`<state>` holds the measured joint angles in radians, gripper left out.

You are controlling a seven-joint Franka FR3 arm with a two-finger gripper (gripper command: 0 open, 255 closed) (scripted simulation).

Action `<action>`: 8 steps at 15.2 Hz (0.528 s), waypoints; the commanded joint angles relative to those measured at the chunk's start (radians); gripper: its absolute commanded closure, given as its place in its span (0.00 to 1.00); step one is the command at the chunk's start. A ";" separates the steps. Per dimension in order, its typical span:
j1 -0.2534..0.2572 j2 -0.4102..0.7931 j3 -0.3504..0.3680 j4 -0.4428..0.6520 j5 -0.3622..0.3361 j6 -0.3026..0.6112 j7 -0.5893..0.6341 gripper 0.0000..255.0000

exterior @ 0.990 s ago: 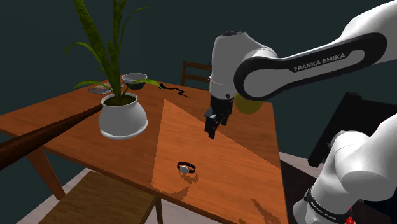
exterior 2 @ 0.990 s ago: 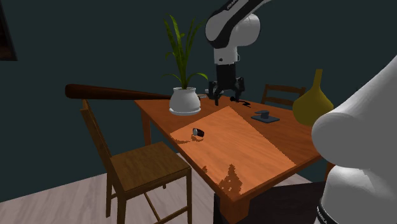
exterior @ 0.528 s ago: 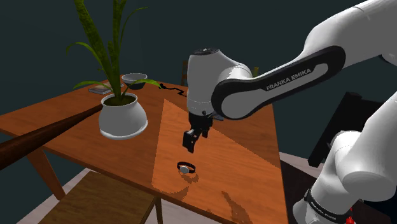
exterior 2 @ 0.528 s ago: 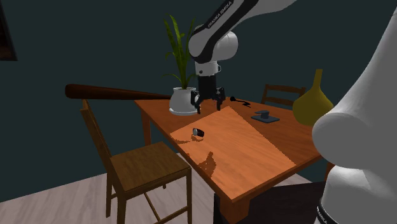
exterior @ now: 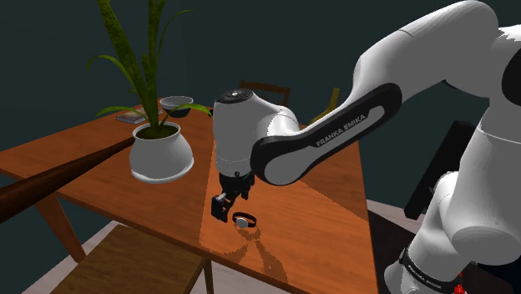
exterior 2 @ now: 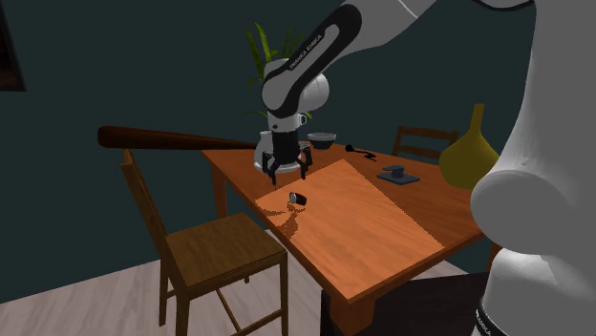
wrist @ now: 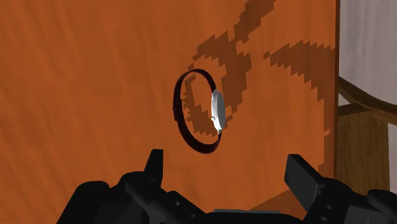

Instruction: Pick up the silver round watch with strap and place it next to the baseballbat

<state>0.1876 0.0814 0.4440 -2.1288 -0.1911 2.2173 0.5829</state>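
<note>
Though poised low over the silver-faced watch (exterior: 243,220), grips nothing: hangs with gripper (exterior: 224,207) spread wide, seemingly to straddle the dark strap (wrist: 177,105). Sits near the wooden table's (exterior: 317,192) edge, well apart from the baseball bat (exterior: 58,177). Holds a leafy plant (exterior: 142,58) in the white pot (exterior: 161,154) near that bat.

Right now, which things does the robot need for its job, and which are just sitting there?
For the job: watch, open gripper.

Just sitting there: bat, plant pot, bowl, vase, chair.
</note>
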 commanded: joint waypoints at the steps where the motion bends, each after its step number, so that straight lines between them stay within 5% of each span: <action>1: 0.000 0.022 -0.003 -0.003 -0.015 0.024 0.010 0.00; 8: 0.001 0.061 -0.010 -0.023 -0.046 0.077 0.030 0.00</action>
<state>0.1890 0.1401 0.4345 -2.1520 -0.2349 2.2915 0.6117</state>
